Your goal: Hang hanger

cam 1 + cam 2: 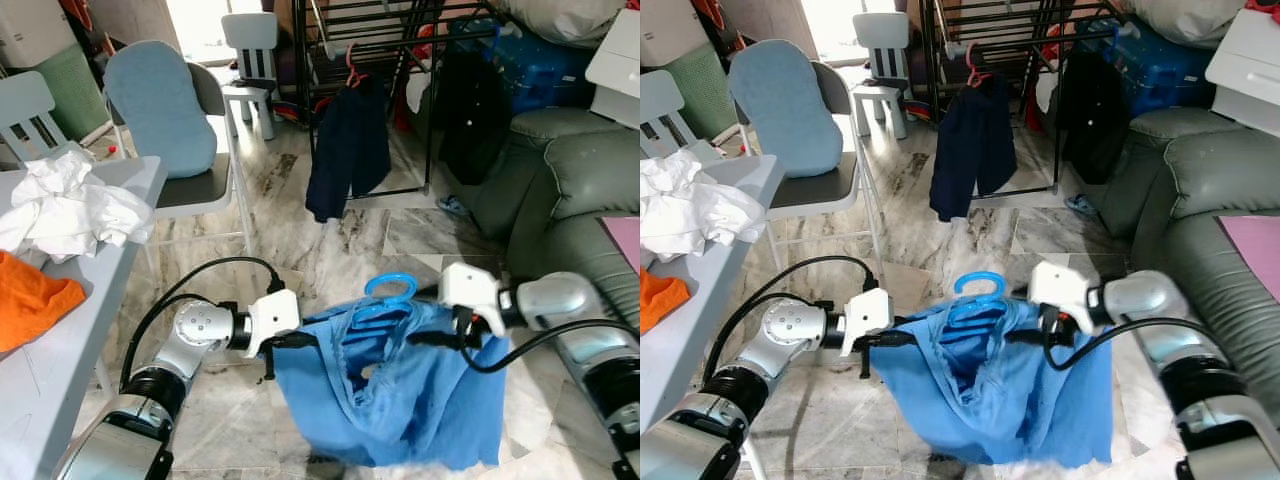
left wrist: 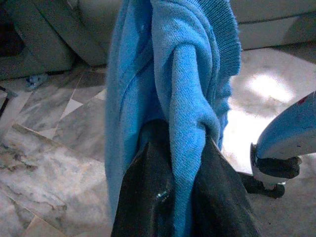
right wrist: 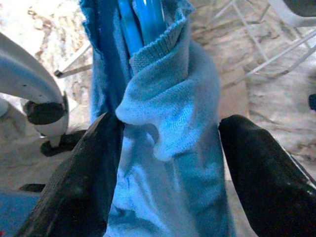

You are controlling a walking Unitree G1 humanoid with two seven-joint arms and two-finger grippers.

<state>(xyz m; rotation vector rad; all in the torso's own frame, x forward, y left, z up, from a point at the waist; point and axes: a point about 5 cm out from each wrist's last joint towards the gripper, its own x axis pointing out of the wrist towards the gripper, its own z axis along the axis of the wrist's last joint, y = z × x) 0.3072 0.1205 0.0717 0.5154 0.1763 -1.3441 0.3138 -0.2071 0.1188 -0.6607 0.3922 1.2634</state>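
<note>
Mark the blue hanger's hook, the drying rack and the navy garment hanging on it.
blue hanger (image 1: 391, 287), left eye view, hook loop.
drying rack (image 1: 433, 110), left eye view, front leg.
navy garment (image 1: 347, 150), left eye view, middle of the cloth.

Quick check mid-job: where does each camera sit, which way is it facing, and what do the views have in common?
Left eye: on the head, looking forward and down at the sweater on its hanger, rack beyond; both arms show.
Right eye: same scene, slightly shifted.
Left wrist: looks along the left gripper, clamped on a sweater fold, toward the sofa.
Right wrist: looks along the right gripper, fingers spread either side of the sweater, toward chair legs.
Shared: the sweater in all four.
</note>
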